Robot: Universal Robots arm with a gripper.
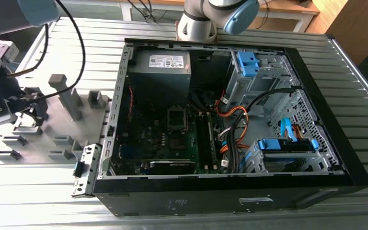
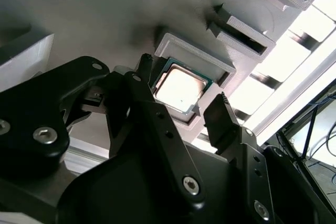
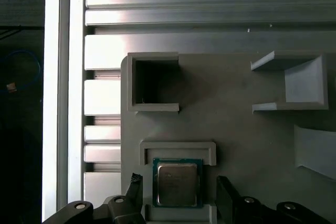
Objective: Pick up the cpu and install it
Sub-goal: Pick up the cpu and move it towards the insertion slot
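Observation:
The cpu (image 3: 177,184) is a small square chip with a dull metal face and a green border. It lies flat in a shallow nest of the grey fixture plate (image 3: 236,140) and also appears in the second wrist view (image 2: 180,88). My gripper (image 3: 179,181) hangs low over it, open, with one black finger (image 3: 135,182) on each side of the chip and a gap between finger and chip. In the exterior view my gripper (image 1: 27,115) is at the left, over the fixture plate (image 1: 63,120). The bare socket (image 1: 176,115) sits mid-motherboard inside the open computer case (image 1: 337,143).
Grey blocky holders (image 1: 69,96) stand up from the fixture plate near the gripper. An empty square pocket (image 3: 155,83) lies beside the cpu's nest. The case holds a power-supply box (image 1: 159,67), orange and black cables (image 1: 235,124) and blue drive brackets (image 1: 286,143). The ribbed metal table (image 1: 37,201) runs underneath.

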